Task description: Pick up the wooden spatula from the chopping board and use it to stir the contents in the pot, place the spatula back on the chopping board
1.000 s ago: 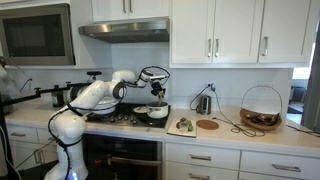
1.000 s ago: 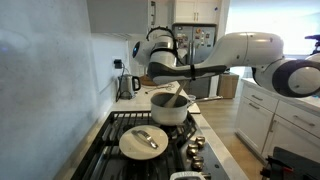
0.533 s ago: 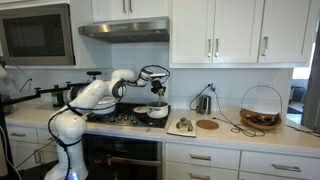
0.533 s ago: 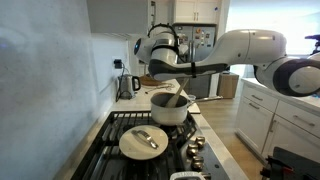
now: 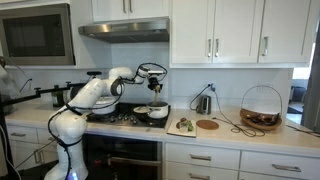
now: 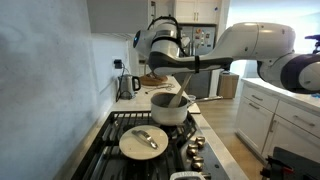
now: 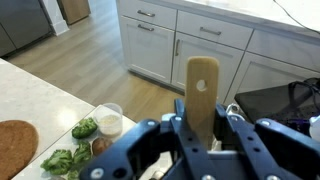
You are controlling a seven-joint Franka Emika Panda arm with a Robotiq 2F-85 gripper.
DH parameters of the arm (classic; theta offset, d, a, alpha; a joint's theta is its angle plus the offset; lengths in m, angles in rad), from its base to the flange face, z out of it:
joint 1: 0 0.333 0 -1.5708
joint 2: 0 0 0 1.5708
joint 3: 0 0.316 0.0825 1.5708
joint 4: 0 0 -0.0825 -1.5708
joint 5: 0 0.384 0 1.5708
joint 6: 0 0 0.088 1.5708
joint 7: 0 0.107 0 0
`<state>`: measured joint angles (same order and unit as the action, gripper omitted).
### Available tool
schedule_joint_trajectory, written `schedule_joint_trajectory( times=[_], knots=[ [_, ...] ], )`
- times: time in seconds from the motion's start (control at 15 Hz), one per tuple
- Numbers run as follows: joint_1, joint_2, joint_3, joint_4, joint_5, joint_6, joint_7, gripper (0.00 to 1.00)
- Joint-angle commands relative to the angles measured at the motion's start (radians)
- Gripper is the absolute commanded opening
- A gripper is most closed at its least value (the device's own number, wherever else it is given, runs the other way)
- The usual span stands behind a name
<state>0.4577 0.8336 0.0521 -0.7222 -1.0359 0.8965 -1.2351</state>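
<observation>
Jaws clench the thin pale-brown wooden spatula (image 7: 201,90); best stir slowly, well inside the wide pale pot (image 6: 170,110).

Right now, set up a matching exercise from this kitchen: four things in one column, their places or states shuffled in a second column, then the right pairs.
Things:
1. wooden spatula
2. pot
3. chopping board
4. round wooden disc

Places or states:
A. on the counter, green bits on it
B. on the stove
C. clamped in the end effector, tip down in the pot
D. on the counter, darker brown, bare

Pairs: 1-C, 2-B, 3-A, 4-D
</observation>
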Motion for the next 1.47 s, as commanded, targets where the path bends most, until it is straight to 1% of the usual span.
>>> schedule_joint_trajectory(
  times=[0.0,0.4,0.73,1.0,1.4],
  knots=[
    [0.006,-0.056,0.008,-0.066,-0.001,-0.017,-0.025,0.07],
    [-0.017,-0.064,0.039,-0.039,0.057,-0.005,0.04,0.07],
    [-0.054,-0.1,0.049,-0.032,0.156,0.003,0.105,0.07],
    [-0.112,-0.144,0.064,-0.048,0.259,0.022,0.182,0.07],
    [-0.237,-0.214,0.093,-0.087,0.455,0.095,0.316,0.07]
  ],
)
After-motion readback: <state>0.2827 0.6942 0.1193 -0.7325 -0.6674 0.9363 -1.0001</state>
